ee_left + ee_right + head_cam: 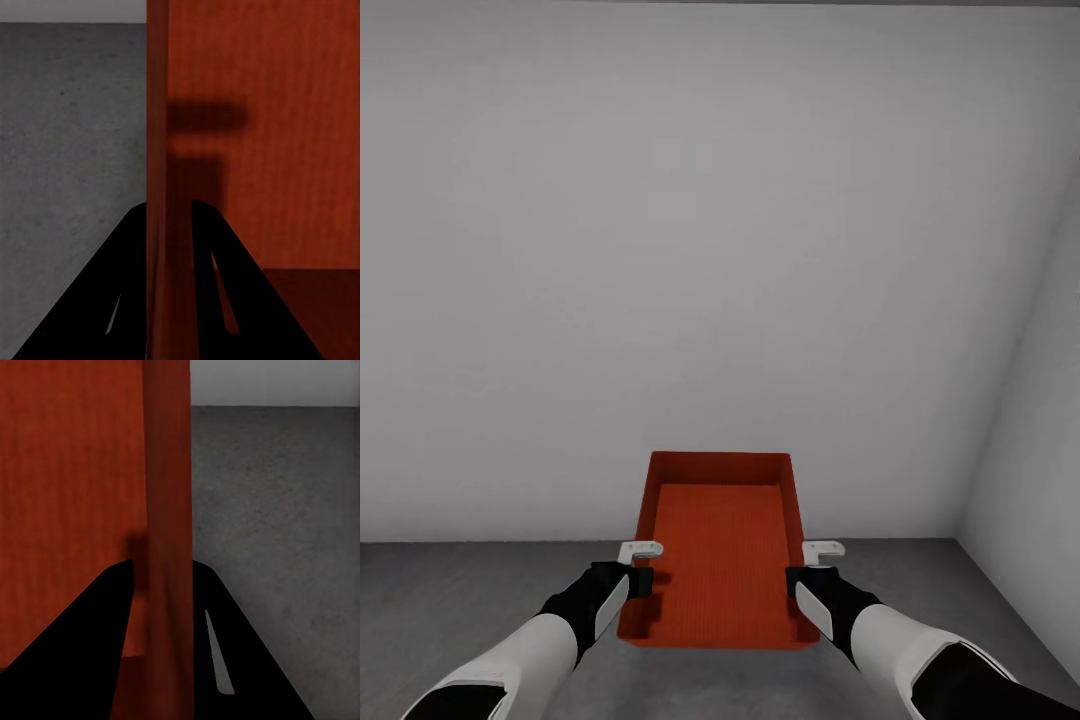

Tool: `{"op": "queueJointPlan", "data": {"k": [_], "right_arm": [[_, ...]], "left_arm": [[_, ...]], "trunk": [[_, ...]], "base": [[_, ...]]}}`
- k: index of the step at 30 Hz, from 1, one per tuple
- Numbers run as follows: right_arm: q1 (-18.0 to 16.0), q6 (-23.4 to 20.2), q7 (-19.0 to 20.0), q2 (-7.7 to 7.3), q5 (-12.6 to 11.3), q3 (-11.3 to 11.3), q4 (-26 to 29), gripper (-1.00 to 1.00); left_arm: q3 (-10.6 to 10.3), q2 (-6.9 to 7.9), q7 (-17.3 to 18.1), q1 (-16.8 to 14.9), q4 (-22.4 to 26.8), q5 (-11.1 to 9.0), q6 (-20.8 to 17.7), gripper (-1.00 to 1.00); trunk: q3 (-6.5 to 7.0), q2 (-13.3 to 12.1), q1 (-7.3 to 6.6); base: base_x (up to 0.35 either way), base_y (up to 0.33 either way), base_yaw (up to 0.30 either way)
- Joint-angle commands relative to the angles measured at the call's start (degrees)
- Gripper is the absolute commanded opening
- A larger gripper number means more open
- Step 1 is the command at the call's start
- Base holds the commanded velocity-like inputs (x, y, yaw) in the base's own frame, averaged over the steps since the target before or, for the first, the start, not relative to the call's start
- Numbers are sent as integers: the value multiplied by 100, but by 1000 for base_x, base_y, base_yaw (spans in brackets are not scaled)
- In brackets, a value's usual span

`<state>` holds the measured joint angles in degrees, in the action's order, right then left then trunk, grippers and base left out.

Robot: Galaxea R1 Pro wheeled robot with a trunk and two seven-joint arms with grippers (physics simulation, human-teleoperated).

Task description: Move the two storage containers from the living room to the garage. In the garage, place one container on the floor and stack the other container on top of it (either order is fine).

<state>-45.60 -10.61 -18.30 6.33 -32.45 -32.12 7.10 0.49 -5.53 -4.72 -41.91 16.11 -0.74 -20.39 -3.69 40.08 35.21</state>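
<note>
Head view: container [720,560] clamped between left gripper [643,578] and right gripper [800,578].

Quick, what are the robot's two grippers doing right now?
Left gripper: shut on the left wall of the bin.
Right gripper: shut on the bin's right wall.

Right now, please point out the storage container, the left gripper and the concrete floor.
storage container [720,560], head view, on its ribbed inner bottom.
left gripper [159,225], left wrist view, between the fingertips clamping the container's side wall.
floor [450,590], head view, on bare grey concrete.
</note>
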Motion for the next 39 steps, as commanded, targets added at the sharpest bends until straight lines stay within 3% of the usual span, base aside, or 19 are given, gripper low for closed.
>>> {"op": "queueJointPlan", "data": {"k": [1,39], "right_arm": [[-7,-46,-59,0,142,-79,11,-100],[-9,-39,-59,4,142,-82,11,-100]], "left_arm": [[-31,-54,-54,-1,1,-21,-35,-100],[-29,-53,-56,-1,-2,-25,-35,-100]], "trunk": [[-10,9,2],[-692,1533,836]], "base": [[0,0,0],[0,0,0]]}}
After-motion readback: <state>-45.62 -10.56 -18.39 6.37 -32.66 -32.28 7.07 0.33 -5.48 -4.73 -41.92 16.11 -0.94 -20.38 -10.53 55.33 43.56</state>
